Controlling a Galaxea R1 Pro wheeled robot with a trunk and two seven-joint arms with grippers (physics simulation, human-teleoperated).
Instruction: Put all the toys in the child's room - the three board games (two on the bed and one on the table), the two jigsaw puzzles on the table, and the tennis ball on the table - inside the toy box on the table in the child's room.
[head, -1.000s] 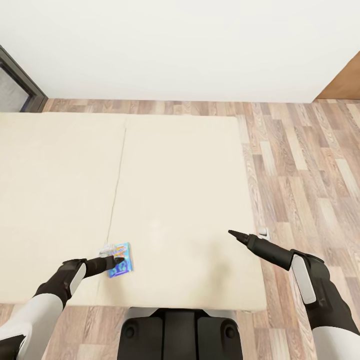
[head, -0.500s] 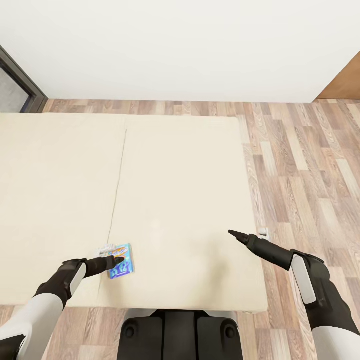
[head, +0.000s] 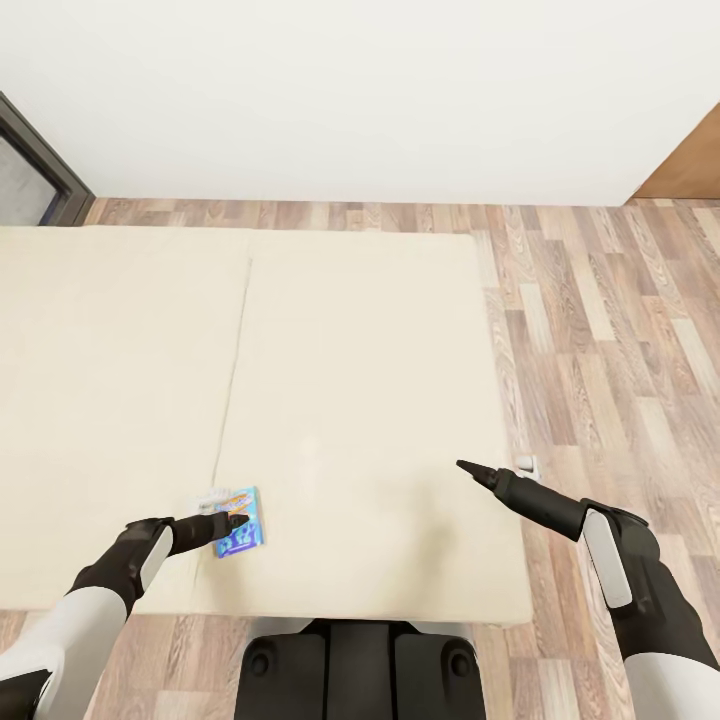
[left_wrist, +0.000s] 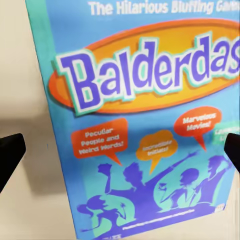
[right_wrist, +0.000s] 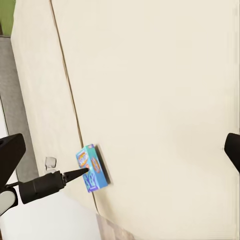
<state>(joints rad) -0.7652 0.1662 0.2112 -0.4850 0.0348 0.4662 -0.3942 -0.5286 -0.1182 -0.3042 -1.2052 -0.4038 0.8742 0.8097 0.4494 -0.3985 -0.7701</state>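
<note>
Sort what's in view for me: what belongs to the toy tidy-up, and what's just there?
Job:
- blue Balderdash board game lying flat on the bed
- left gripper, open, over the game
- right gripper, idle above the bed

Just there:
- wood-plank floor
- white wall
- dark window frame

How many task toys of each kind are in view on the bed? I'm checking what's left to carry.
Blue board game box lettered "Balderdas…", lying on the bed by the left gripper: 1
Jigsaw puzzles: 0
Tennis balls: 0
Total: 1
</note>
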